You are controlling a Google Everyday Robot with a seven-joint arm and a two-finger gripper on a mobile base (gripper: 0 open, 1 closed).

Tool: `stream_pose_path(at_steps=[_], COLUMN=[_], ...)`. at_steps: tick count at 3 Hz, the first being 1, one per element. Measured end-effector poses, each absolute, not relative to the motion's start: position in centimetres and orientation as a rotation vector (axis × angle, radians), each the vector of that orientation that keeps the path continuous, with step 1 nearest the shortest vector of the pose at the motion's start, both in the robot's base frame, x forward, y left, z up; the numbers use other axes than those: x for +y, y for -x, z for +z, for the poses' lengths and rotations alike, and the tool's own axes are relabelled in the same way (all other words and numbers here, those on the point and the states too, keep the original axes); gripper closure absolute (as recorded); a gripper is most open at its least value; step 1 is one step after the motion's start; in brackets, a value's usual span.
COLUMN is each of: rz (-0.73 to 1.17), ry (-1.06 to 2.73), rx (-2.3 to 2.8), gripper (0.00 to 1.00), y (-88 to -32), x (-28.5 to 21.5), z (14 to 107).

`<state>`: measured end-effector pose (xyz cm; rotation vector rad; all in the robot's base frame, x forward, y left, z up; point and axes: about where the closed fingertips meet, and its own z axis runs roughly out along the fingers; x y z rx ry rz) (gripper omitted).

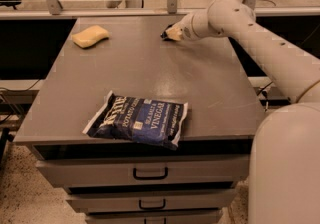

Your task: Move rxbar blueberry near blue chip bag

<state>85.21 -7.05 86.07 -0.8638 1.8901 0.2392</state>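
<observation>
Camera view: the white arm's gripper (172, 33) sits low at the far side of the grey metal table (200, 88), right against the small, crinkled, dark navy rxbar blueberry (164, 34). Whether it is clamped on the bar, I cannot tell. The large, crinkly, dark blue chip bag (137, 125) lies flat at the near edge, well apart. A yellow sponge (90, 36) rests at the far left.

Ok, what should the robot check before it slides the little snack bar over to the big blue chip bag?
1. Claw is at the snack bar, on the table's far side: ok.
2. Bar gripped firmly: cannot tell.
3. Chip bag lies flat at the near edge: ok.
4. Nothing lies on the table between bar and bag: ok.
5. Sponge sits off to the side, out of the way: ok.
</observation>
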Motion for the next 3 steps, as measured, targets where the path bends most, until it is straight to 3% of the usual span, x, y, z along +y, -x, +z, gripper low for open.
stream_pose_path(at_steps=[1,3], rz=[0.258,0.331], ry=[0.98,1.227], rx=[1.818,1.73], gripper=[1.0,1.0], y=[-83.1,-77.7], x=[-5.2,-4.6], z=[89.1,92.6])
